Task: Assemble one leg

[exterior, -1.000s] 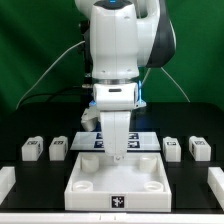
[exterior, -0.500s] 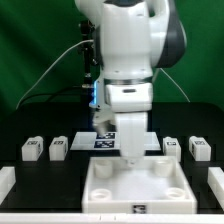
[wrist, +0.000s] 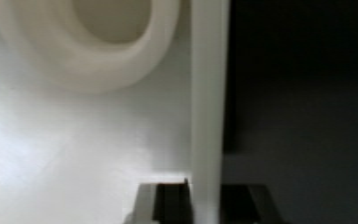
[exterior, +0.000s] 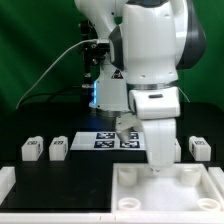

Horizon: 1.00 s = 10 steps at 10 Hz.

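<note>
The legs are small white plastic blocks with black-and-white square marks on them. Two legs [exterior: 32,150] [exterior: 58,148] sit side by side on the black bench [exterior: 60,185], toward the exterior view's left. Two more legs sit toward the exterior view's right. All four stand in a row, well apart from the jaws, and nothing touches them.

Between the two groups lies the marker board [exterior: 105,139]. It is flat and thin, white with black squares.

The big white arm [exterior: 150,60] is smooth and shiny, with round fat parts. It reaches down to the panel [exterior: 125,172], which lies at the front of the bench, toward the exterior view's right. The panel is a wide white square with a raised rim around it.

In the wrist view the panel [wrist: 69,130] looks smooth and a bit glossy, with a round hollow in it. Its rim runs as a straight pale strip, and past it the bench [wrist: 309,100] is plain dark. The dark jaws stand one on each side of that rim and are clamped on it.

Behind it all hangs a green cloth [exterior: 30,50].
</note>
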Available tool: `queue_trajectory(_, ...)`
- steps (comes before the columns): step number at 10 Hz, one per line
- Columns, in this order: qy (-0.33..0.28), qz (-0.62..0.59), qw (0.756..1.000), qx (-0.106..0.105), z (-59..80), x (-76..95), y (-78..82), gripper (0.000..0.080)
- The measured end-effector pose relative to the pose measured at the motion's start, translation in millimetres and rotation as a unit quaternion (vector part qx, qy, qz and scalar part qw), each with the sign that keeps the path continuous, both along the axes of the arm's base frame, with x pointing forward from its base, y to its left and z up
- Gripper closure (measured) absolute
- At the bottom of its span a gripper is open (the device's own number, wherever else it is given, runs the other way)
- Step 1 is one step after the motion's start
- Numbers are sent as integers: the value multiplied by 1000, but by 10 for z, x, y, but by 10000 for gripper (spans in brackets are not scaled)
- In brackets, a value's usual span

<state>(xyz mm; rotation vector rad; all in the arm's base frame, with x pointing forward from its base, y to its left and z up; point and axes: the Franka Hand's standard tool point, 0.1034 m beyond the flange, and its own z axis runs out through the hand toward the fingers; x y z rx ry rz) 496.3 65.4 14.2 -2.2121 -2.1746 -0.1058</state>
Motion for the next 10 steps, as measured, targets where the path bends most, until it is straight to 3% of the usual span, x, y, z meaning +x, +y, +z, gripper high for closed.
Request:
queue_trajectory(4, 6, -13, 1000, -8, -3, -18, 7, 741)
queue_trajectory(6, 7, -15, 1000, -8, -11, -17, -6, 510)
queue_trajectory(7, 7, -15, 1000, -8, -12, -17, -8, 510)
queue_trajectory(8, 7, -15, 1000, -8, -13, -18, -10, 326)
queue_trajectory(9, 7, -15, 1000, -8, -15, -19, -12, 212)
queue_trajectory(10, 7, -16, 1000, -8, -15, -19, -14, 212)
